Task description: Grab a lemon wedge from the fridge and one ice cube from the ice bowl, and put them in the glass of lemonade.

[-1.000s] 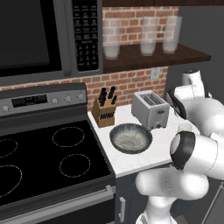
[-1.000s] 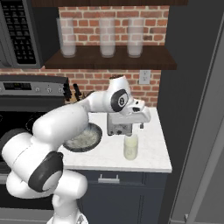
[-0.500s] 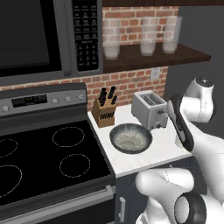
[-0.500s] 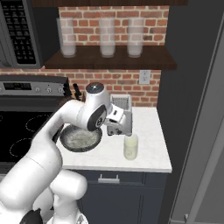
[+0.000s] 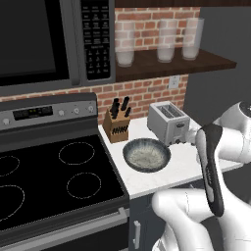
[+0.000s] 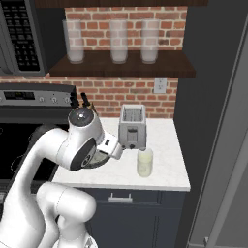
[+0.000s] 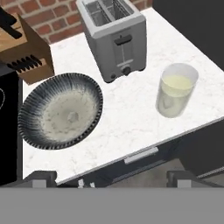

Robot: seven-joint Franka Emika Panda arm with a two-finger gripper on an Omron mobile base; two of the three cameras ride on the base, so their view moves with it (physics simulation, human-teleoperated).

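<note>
My gripper hangs open above the counter's front edge, its two dark fingertips wide apart and nothing between them. Below it and to the left lies the ice bowl, dark-rimmed and speckled pale inside, with a small pale lump near its middle. The glass of lemonade stands upright to the right of the bowl, apart from it. From the base, the bowl lies in front of the toaster and the glass stands near the counter's front. The dark grey fridge rises right of the counter. The lemon wedge is out of view.
A silver toaster stands behind the bowl and glass, with a wooden knife block to its left. The black stove borders the counter on the left. Three tall frosted glasses stand on the shelf above. My white arm covers the counter's left part.
The arm has swung back from over the toaster and glass toward the base, folding closer to the cameras. The jaws have stayed open. Bowl, glass and toaster have not moved.
</note>
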